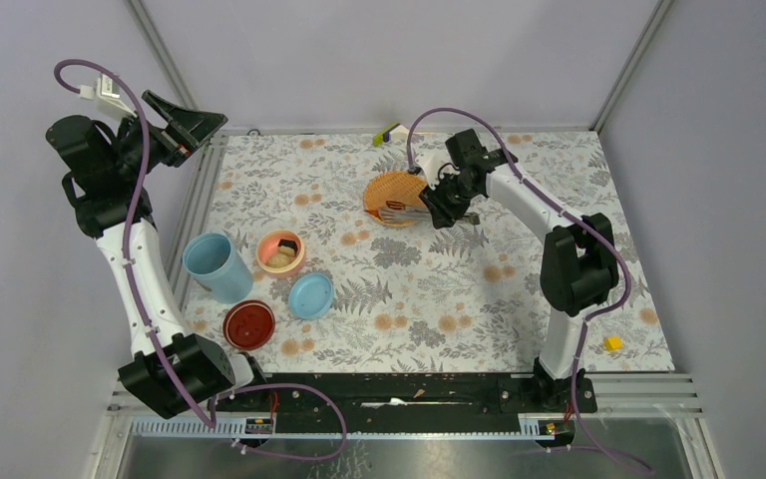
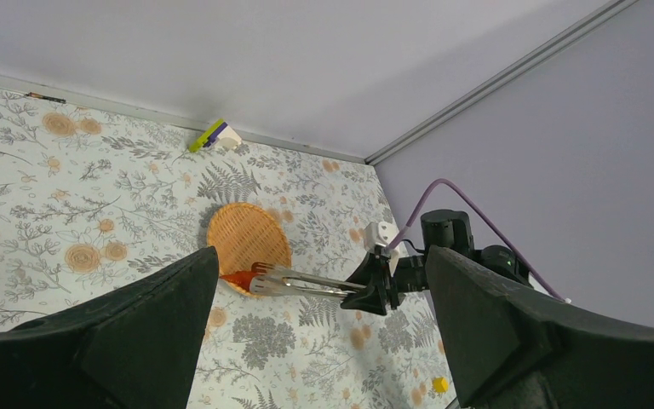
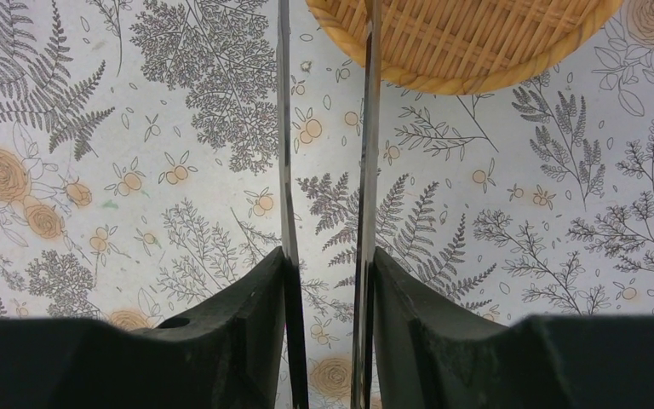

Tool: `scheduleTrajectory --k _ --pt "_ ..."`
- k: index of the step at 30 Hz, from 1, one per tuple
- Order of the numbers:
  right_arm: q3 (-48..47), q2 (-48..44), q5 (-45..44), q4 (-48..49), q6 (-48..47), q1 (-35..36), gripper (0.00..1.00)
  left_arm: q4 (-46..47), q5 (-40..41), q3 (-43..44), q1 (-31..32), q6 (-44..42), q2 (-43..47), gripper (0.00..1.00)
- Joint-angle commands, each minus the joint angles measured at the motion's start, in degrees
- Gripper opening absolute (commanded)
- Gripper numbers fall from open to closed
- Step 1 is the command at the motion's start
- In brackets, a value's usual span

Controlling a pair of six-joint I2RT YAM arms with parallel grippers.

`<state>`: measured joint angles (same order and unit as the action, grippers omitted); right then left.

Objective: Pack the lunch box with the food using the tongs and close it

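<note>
My right gripper (image 1: 446, 205) is shut on the silver tongs (image 1: 404, 210), one finger pressed against each arm (image 3: 285, 170). The tongs' tips reach onto the flat orange woven plate (image 2: 247, 234), where an orange food piece (image 2: 238, 278) sits between them at the rim. The light blue lunch box tub (image 1: 217, 264) stands at the left. Its pink-orange inner bowl (image 1: 281, 251) is beside it, holding a beige round and a dark piece. The round light blue lid (image 1: 311, 294) lies flat nearby. My left gripper (image 1: 185, 125) hangs open and empty, high at the far left.
A red-brown round lid (image 1: 248, 323) lies in front of the tub. A small yellow cube (image 1: 612, 342) sits near the right front. A green, purple and white object (image 1: 389, 133) rests against the back wall. Walls close in the flowered cloth at back and right.
</note>
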<state>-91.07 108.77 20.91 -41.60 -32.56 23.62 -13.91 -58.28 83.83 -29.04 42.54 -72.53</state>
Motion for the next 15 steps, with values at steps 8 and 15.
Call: scheduleTrajectory --k 8,15 --pt "-3.1 -0.8 2.1 -1.7 0.5 -0.1 0.36 2.8 -1.1 0.0 0.2 0.3 -0.1 0.99" --pt "-4.2 -1.3 1.3 -1.6 1.0 -0.2 0.29 2.8 -1.2 0.0 0.3 0.3 0.0 0.99"
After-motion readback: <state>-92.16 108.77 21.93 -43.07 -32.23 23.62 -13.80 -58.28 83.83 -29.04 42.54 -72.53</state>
